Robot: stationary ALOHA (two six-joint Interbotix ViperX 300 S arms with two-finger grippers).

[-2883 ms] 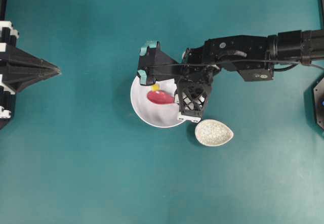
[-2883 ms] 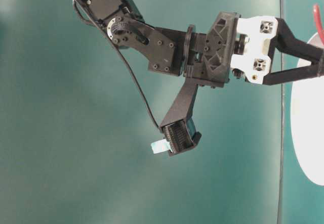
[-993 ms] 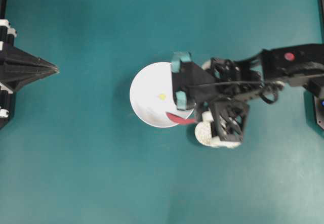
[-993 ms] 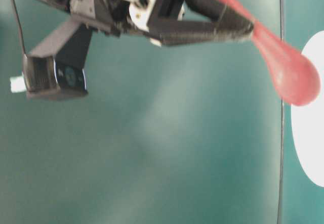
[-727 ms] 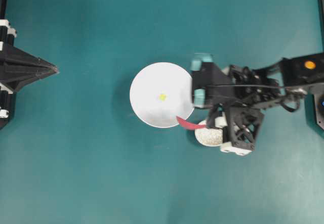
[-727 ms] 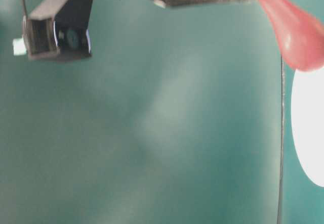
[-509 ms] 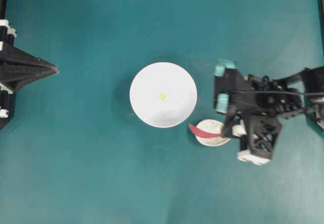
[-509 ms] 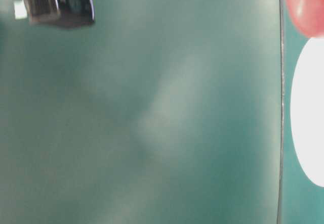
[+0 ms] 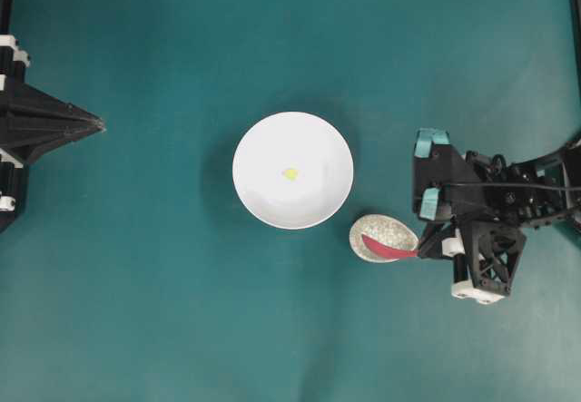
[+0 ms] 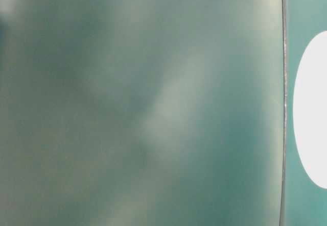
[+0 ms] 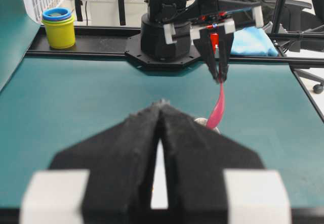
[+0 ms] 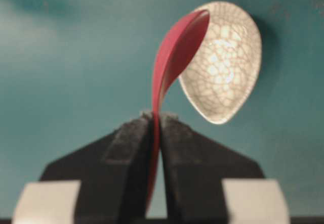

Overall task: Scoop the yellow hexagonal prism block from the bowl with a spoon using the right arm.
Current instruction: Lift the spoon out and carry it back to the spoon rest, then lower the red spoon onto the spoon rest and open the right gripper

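The white bowl (image 9: 263,143) stands mid-table with the tiny yellow block (image 9: 290,173) lying inside it. My right gripper (image 9: 425,250) is shut on the handle of the red-pink spoon (image 9: 386,248), well to the right of the bowl. The spoon's head hangs over the speckled beige dish (image 9: 379,230). The right wrist view shows the gripper (image 12: 154,118) pinching the spoon (image 12: 174,57) on edge beside the dish (image 12: 225,62). My left gripper (image 9: 100,127) is shut and empty at the far left; it also shows in its wrist view (image 11: 161,105), facing the spoon (image 11: 218,107).
The bowl's rim (image 10: 311,108) fills the right edge of the table-level view. Stacked yellow and blue cups (image 11: 57,29) and a blue cloth (image 11: 248,39) lie beyond the table's far edge, behind the right arm's base.
My right gripper has carried the spoon out of the bowl and to the right, over the speckled dish. The yellow block has stayed in the bowl. The left arm has not moved.
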